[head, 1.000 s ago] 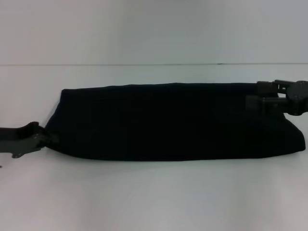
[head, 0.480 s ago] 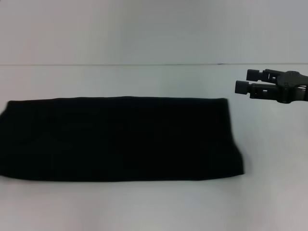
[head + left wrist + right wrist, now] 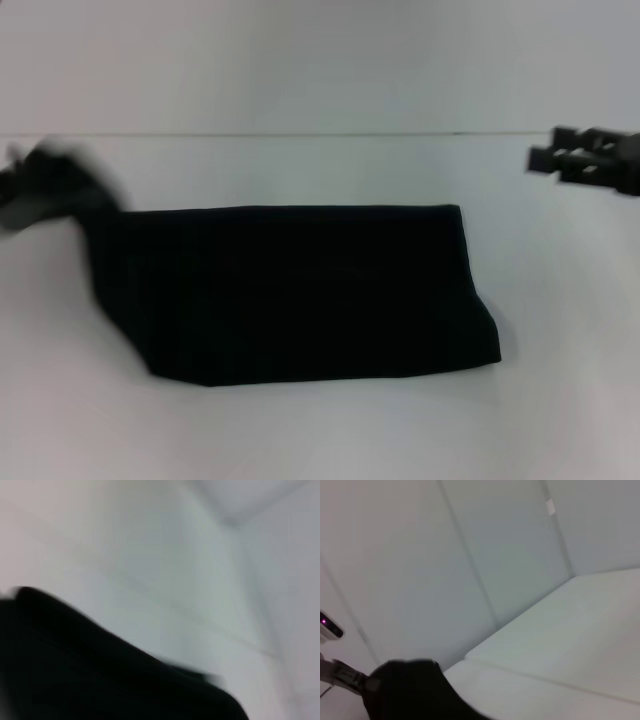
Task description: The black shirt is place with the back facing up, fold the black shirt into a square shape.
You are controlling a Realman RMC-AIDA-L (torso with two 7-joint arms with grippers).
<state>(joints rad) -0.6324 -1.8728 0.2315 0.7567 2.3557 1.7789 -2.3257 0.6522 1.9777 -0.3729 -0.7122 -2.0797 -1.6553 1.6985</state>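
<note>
The black shirt (image 3: pixel 300 290) lies on the white table as a long folded band. Its right end is flat. Its left end is lifted off the table and hangs from my left gripper (image 3: pixel 45 185), which is blurred at the far left and shut on the cloth. The left wrist view shows the black cloth (image 3: pixel 75 670) close up. The right wrist view shows the left gripper (image 3: pixel 350 679) holding the raised cloth (image 3: pixel 410 690). My right gripper (image 3: pixel 547 148) is open and empty, in the air at the far right, apart from the shirt.
The white table (image 3: pixel 300 440) stretches in front of and beyond the shirt. A pale wall (image 3: pixel 300 60) stands behind the table's far edge.
The shirt's left end, flat at the picture's left edge half a second ago, is now lifted and drawn in toward the right by my left gripper. My right gripper has drifted farther right.
</note>
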